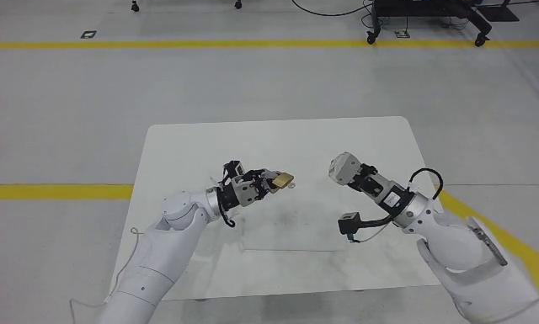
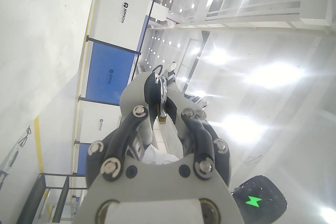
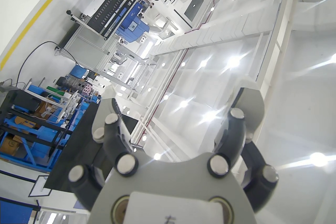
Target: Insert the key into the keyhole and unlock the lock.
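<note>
Lock (image 1: 285,180) sat clamped in the left hand (image 1: 271,182), over the middle of the bench (image 1: 210,147) and, by my judgement, lifted off it. The left hand was closed tight on it. In the left wrist view its fingers (image 2: 134,93) pinched the lock edge-on, with steel shackle and brass body both showing in the narrow gap between them. From above, the brass stood out at the fingertips. Its long axis ran across the bench, roughly along the near edge, with the brass end aimed at the right hand (image 1: 340,167). That hand stood near, toward the right edge, with a bare strip of bench between the two. Its fingers were spread wide and had hold of nothing. So the lock lay straight across from the right hand, toward the left edge, and the right arm was the free one facing the exposed end.

The lock looked like a yellow brass block with a bright curved shackle. The key was already in it, its ring sticking out of the exposed end. As I judged it, the next move would hang on turning the key about that same axis, and the empty right hand would first have to grip its ring
</note>
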`<action>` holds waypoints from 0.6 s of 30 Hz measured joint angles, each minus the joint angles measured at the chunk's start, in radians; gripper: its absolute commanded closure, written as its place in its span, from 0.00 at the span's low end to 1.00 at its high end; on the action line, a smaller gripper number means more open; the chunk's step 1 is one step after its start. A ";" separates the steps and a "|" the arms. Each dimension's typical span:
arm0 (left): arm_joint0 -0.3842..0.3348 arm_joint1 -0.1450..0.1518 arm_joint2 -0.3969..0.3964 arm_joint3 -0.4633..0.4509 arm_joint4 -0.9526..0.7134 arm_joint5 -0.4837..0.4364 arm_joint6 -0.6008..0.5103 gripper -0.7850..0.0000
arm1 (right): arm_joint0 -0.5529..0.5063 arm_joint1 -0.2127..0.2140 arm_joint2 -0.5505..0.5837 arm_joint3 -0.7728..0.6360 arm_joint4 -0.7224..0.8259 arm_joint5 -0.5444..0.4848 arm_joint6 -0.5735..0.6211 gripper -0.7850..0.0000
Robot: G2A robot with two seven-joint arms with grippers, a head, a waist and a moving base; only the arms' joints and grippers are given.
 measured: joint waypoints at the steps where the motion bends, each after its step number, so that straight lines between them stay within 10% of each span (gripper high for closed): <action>1: 0.000 0.000 0.000 0.000 0.000 -0.001 0.000 1.00 | -0.001 -0.004 0.000 0.000 0.000 0.000 0.000 0.03; 18: -0.007 -0.005 0.008 0.015 -0.063 0.105 -0.004 1.00 | -0.002 -0.008 0.000 0.001 0.000 -0.001 -0.001 0.00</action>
